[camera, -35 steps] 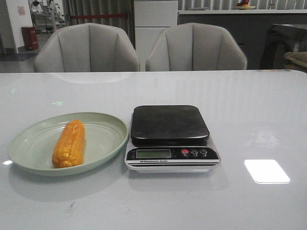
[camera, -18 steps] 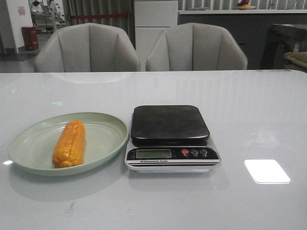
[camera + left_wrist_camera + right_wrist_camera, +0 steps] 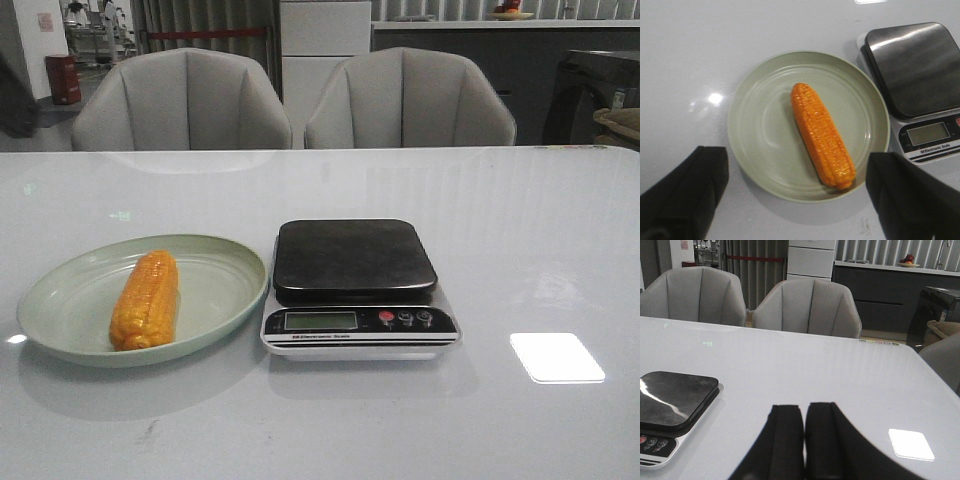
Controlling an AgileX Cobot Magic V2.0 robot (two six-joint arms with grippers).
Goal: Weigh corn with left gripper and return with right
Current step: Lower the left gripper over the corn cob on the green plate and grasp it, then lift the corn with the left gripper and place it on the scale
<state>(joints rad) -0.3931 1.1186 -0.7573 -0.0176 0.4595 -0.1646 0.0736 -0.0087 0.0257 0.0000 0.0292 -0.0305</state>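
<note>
New dark shape (image 3: 15, 95) at the front view's far left edge, nothing else different.

The surface (image 3: 540, 230) is glossy grey-white, smooth enough to mirror a ceiling light. On it the plate (image 3: 60, 290) looks like pale green plastic with a soft satin sheen. The corn (image 3: 145, 299) in the plate is bumpy with rows of kernels, slightly shiny. Beside the plate, the scale (image 3: 355, 287) has a dark brushed-metal platform, faintly smudged, on a glossy plastic base. The left gripper (image 3: 800, 192) fingers (image 3: 685, 192) are matt black.
</note>
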